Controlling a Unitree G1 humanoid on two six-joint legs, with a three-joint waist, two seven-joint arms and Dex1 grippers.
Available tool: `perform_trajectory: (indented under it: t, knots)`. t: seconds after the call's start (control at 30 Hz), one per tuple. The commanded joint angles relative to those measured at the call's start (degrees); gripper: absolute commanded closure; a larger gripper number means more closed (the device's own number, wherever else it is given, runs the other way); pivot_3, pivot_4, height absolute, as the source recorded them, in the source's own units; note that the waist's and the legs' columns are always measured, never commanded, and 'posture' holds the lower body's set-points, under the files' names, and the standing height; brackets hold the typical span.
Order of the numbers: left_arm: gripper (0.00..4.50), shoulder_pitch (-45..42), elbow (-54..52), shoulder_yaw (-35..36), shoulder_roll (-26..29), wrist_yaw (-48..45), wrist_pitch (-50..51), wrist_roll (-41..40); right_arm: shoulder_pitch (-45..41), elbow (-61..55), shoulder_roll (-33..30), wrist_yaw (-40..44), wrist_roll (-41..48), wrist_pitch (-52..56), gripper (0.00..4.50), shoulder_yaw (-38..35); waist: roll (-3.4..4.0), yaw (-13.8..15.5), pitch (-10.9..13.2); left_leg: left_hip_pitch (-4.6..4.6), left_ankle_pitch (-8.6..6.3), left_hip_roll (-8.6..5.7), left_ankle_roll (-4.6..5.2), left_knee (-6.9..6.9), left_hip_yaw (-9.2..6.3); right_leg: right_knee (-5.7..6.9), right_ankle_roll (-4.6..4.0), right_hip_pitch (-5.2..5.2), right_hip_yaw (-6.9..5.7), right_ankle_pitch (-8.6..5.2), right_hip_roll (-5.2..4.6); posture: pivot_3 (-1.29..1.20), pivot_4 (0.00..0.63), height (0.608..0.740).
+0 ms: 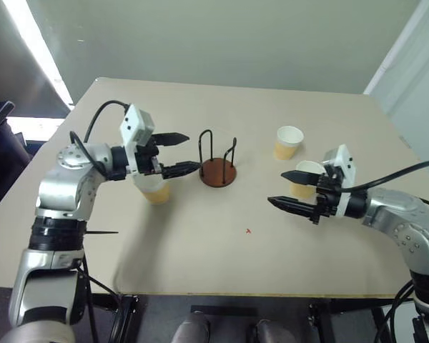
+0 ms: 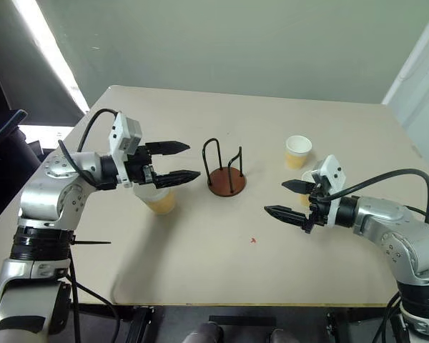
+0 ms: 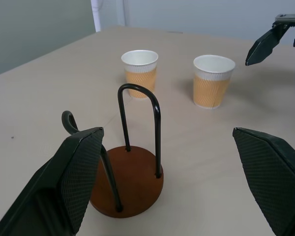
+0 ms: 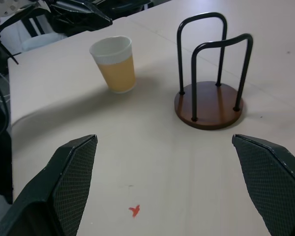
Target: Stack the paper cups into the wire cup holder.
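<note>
At frame left, lower your wide-open, empty left gripper point(image 1: 184, 153) squarely around the paper cup point(image 1: 156, 190) before closing; right gripper point(image 1: 289, 190) likewise empty.

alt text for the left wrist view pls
An empty wire cup holder, a reddish-brown disc with two black wire loops, stands on a beige table between the left tool's open black fingers. Two paper cups stand upright beyond it, and the right tool shows near the corner.

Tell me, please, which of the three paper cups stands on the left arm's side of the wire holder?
The cup beneath the left gripper; the other two stand beyond the holder, near the right gripper.
</note>
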Motion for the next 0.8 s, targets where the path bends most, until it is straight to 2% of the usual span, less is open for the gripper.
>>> perform_trajectory:
  t: [0.03,0.3,0.8]
  knots:
    - [0.00,-1.8,0.9,-0.1,-0.5,0.6,-2.4,1.8,0.0,-2.2,-0.6,-1.1,0.7,-0.5,0.01,-2.1,0.00,0.0,0.0,0.00,0.00,0.00,0.00,0.00,0.01,0.00,0.00,0.00,0.00,0.00,0.00,0.00,0.150,0.740]
    - [0.00,-2.1,3.3,0.0,-1.2,4.1,-3.3,5.7,0.0,-2.5,-1.0,-1.4,0.5,-0.9,0.01,-1.8,0.00,0.0,0.0,-0.01,0.02,0.00,0.03,0.00,0.00,-0.03,0.02,0.00,0.00,0.01,0.00,0.00,0.150,0.740]
    - [0.00,-0.6,0.3,1.1,-0.8,5.5,-2.0,5.2,0.1,-2.3,-1.0,-1.1,0.2,-1.3,0.01,-1.0,0.00,0.0,0.0,-0.02,0.03,0.00,0.05,0.00,0.00,-0.03,0.03,0.00,0.00,0.02,0.00,0.00,0.150,0.740]
